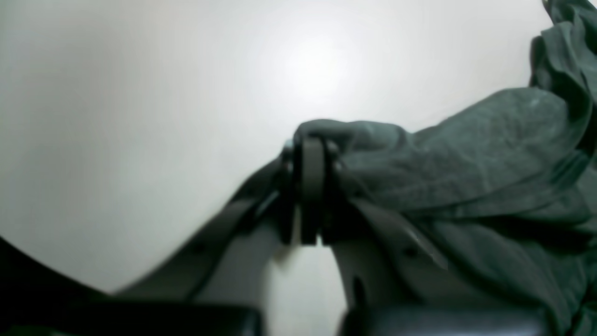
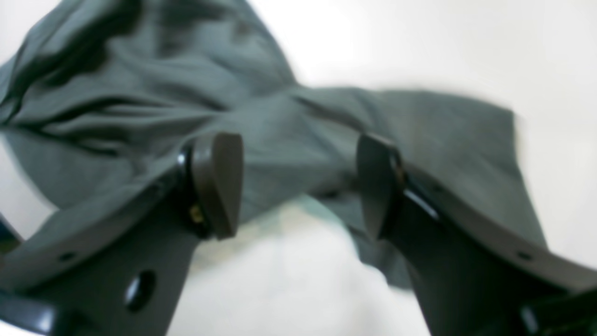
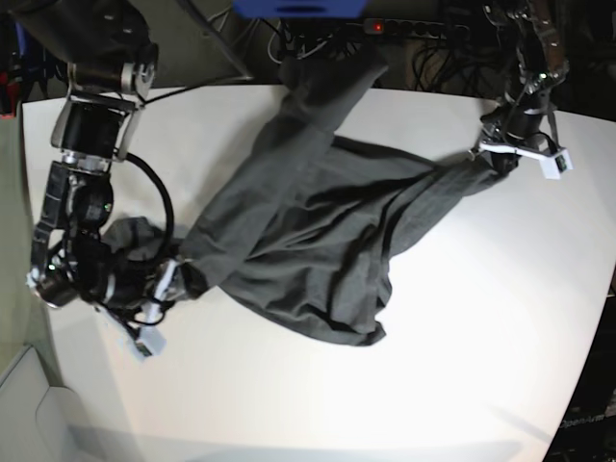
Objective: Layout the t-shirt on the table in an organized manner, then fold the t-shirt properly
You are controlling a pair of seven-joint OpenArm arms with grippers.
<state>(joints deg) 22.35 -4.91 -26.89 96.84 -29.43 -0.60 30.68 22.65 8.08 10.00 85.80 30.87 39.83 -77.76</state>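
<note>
We are mid-layout: near a side edge of the large white table (image 3: 462,366), our right gripper (image 2: 298,186) stands spread over the wrinkled charcoal-grey cloth t-shirt (image 3: 308,231), holding nothing. Farther back, our left gripper (image 1: 310,154) pinches a bunched shirt edge; next we should probably regrip and pull the cloth flat.
</note>
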